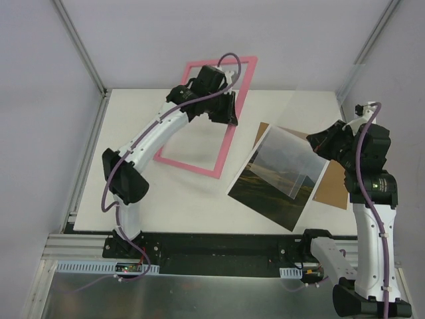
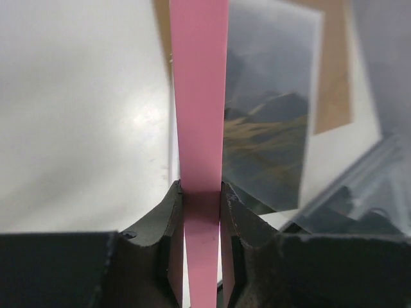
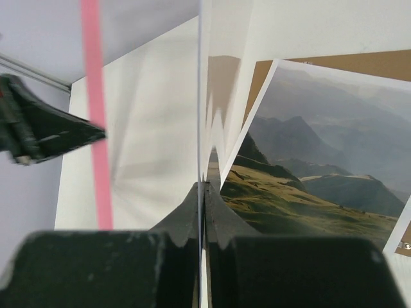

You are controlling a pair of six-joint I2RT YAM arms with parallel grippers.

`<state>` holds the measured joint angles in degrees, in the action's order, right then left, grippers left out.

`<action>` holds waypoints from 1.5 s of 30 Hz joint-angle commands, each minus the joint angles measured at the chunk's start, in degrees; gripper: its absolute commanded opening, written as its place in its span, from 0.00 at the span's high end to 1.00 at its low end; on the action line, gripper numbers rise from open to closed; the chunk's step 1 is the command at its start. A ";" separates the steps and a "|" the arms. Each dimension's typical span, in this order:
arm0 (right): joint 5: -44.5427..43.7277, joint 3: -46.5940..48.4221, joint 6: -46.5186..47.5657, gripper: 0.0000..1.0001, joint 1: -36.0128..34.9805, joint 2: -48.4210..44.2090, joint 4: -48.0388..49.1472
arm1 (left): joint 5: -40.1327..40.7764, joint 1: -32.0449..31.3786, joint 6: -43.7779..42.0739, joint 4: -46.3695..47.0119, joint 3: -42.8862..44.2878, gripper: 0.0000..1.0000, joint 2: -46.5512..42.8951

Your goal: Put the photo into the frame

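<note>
Counter first: we see a white surface carrying the whole scene. On its left half stands the frame, pink side toward us and tilted, with its far edge reaching past the back of the counter; we cannot tell whether its near edge touches the surface. Just beside the frame's near right corner lies the photo, flat and picture side up, wholly outside the frame, its hills and misty mountains plain in the right wrist view. A clear sheet hangs at a slant over the photo's far part. A brown backing board lies under the photo's far right edge and shows beyond it. The left gripper has its jaws clamped narrow on the frame's right rail, the pink strip running straight up between them. The right gripper has its jaws pressed together on the clear sheet, which we see edge-on there.
</note>
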<state>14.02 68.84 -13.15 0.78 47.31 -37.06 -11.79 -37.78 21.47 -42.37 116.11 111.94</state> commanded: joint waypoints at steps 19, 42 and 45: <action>-4.00 6.48 2.69 0.99 0.28 -0.02 -3.46 | -39.10 10.35 69.04 85.41 -31.46 1.00 -14.64; -1.89 3.23 0.93 0.99 0.28 0.94 -0.47 | -43.66 16.51 76.09 97.39 -48.08 0.91 -17.81; -1.80 2.97 0.84 0.99 0.28 0.94 -0.30 | -44.37 16.95 74.95 96.25 -48.79 0.80 -18.42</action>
<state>11.27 71.83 -11.55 0.78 48.56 -41.17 -53.04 -21.65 98.65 50.26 67.96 97.91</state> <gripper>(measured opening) 0.009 0.199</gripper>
